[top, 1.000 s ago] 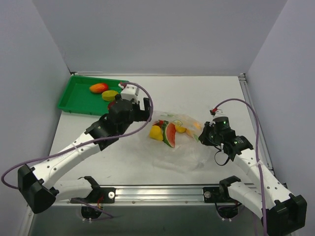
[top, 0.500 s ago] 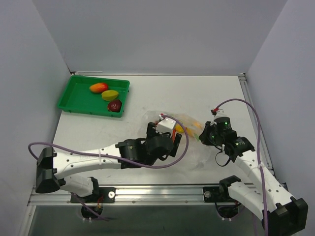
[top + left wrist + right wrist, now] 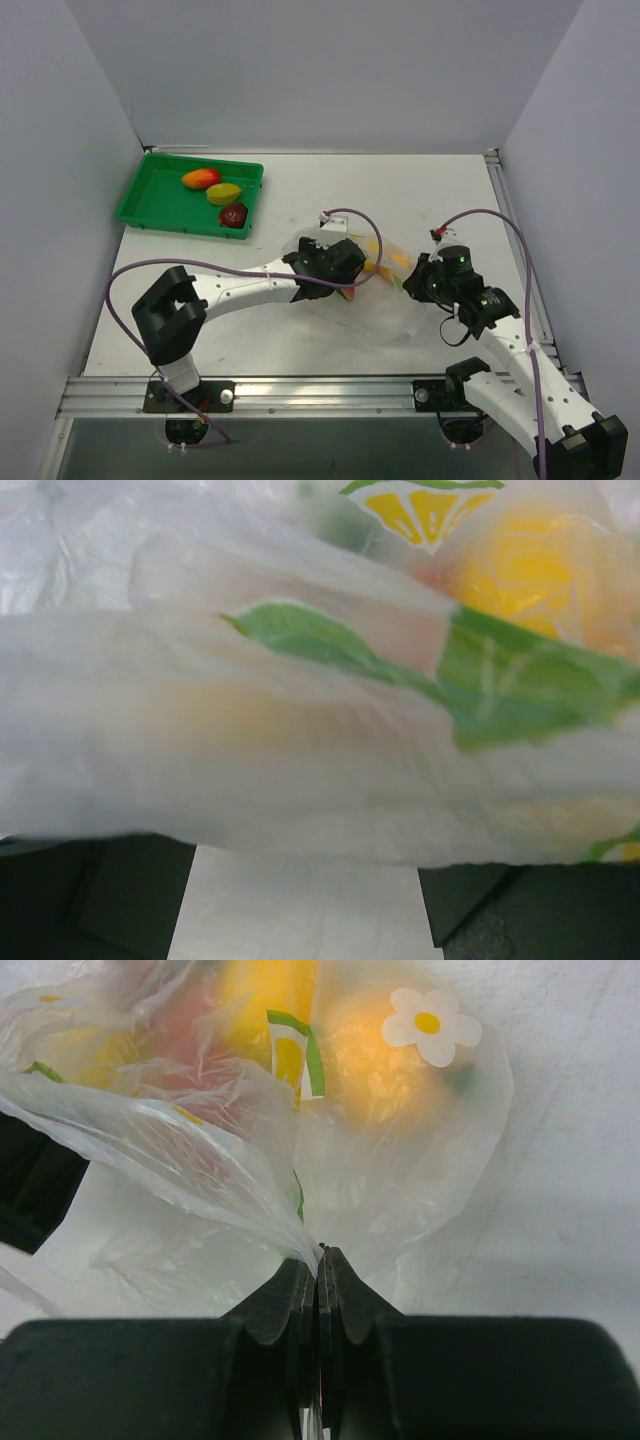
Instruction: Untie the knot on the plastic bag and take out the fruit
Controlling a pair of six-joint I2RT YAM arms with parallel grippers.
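Note:
The clear plastic bag [image 3: 395, 315], printed with flowers and leaves, lies mid-table with fruit [image 3: 388, 258] inside. My left gripper [image 3: 352, 270] is pressed against its left side. In the left wrist view the bag [image 3: 250, 750] fills the picture, a yellow fruit [image 3: 530, 570] shows through it, and my left gripper [image 3: 305, 845] stands open, its dark fingers [image 3: 110, 900] far apart under the film. My right gripper [image 3: 320, 1252] is shut on a bunched fold of the bag [image 3: 400, 1180]; an orange fruit [image 3: 385, 1060] lies beyond. No knot shows in any view.
A green tray [image 3: 135, 205] sits at the back left, holding a red-orange mango [image 3: 200, 178], a yellow-green mango [image 3: 223, 193] and a dark red fruit [image 3: 233, 215]. White walls close in the table on three sides. A metal rail [image 3: 320, 395] runs along the near edge.
My left arm has swung from the green tray, where the dark red fruit now lies, down and right to the bag's left side. The right gripper has kept its hold.

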